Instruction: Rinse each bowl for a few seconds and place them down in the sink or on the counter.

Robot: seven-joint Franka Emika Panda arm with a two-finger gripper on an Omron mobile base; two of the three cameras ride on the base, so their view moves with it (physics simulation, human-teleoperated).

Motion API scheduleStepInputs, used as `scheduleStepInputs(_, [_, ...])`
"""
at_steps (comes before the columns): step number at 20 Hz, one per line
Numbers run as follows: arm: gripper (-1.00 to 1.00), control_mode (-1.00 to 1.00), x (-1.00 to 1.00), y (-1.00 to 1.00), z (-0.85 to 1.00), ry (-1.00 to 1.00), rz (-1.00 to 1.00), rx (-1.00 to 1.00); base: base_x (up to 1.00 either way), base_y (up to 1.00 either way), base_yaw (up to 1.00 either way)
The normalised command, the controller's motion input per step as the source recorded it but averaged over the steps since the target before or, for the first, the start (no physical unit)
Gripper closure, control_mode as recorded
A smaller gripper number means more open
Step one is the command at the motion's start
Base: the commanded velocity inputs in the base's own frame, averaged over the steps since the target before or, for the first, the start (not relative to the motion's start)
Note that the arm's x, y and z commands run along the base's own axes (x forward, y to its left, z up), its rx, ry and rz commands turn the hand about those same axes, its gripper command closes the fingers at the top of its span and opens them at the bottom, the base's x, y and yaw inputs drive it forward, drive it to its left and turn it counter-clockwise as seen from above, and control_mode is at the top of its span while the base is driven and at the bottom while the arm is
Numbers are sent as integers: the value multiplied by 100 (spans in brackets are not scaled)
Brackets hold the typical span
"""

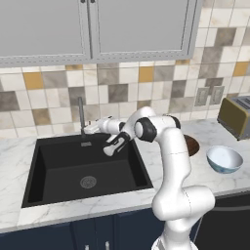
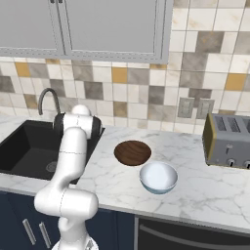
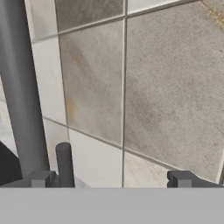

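- The sink (image 1: 49, 166) sat at the desk's (image 1: 19, 151) left end, its faucet (image 1: 81, 117) upright at the back rim.
- The robot's hand (image 3: 111, 178), fingers spread wide and holding nothing, hovered at the faucet's base beside a small lever (image 3: 64, 164); a clean, light nudge of that lever looked the way to start the water.
- Unrinsed toward the desk's right end: the brown bowl (image 2: 133, 152), then the white bowl (image 2: 158, 177) at the front edge.

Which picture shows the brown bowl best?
The right base view: the whole brown bowl lies in plain sight on the counter. In the left base view the arm hides most of it, leaving just an edge.
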Motion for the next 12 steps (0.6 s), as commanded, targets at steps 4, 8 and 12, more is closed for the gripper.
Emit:
scheduleStepInputs(4, [-100,-100,42,3,-23,-3,2,6,0,0,0])
scheduleStepInputs(8, [100,-100,40,11,-28,-3,1,4,0,0,0])
scheduleStepInputs(12, [100,-100,30,14,-33,-4,0,2,0,0,0])
